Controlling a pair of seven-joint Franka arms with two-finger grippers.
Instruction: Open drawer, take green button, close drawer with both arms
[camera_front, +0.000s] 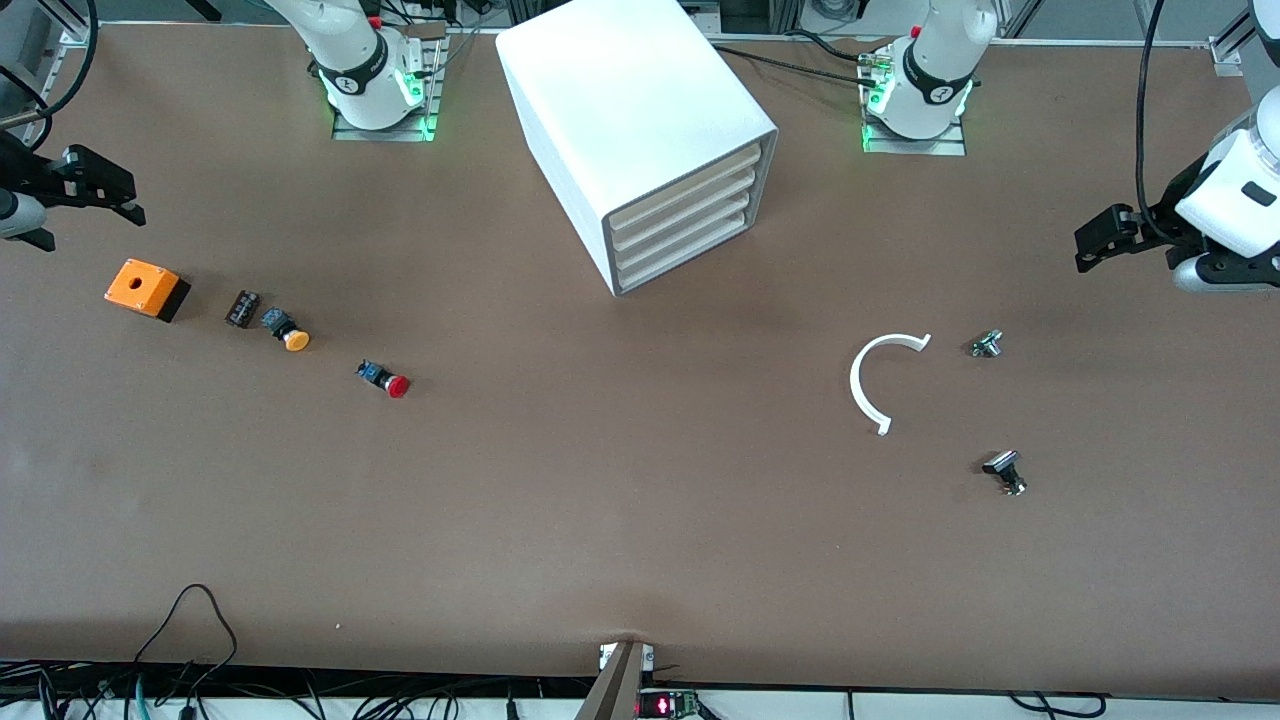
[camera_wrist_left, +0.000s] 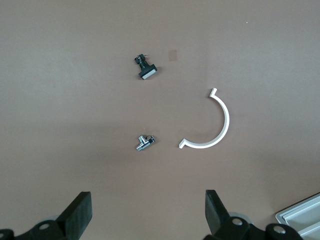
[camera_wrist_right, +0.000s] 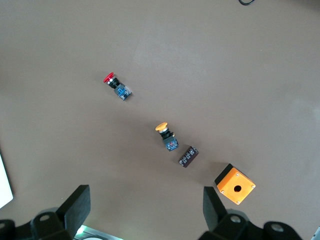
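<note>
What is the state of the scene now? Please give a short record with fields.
cabinet: upright, between the arm bases
lowest drawer: closed
green button: not visible
left gripper: open, empty, at its end of the table
right gripper: open, empty, over its end
red button: on table
yellow button: on table

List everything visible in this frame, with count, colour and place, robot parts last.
cabinet: one, white, four cream drawers all shut, between the arm bases.
orange box: one, orange with black base, at the right arm's end.
black block: one, dark, beside the orange box.
yellow-capped button: one, beside the black block.
red-capped button: one, nearer the front camera than the yellow one.
curved strip: one, white, toward the left arm's end.
metal fitting: one, silver, beside the strip.
black part: one, nearer the camera than the fitting.
right gripper: fingers open, waiting above the orange box.
left gripper: fingers open, waiting above the table's end.
</note>
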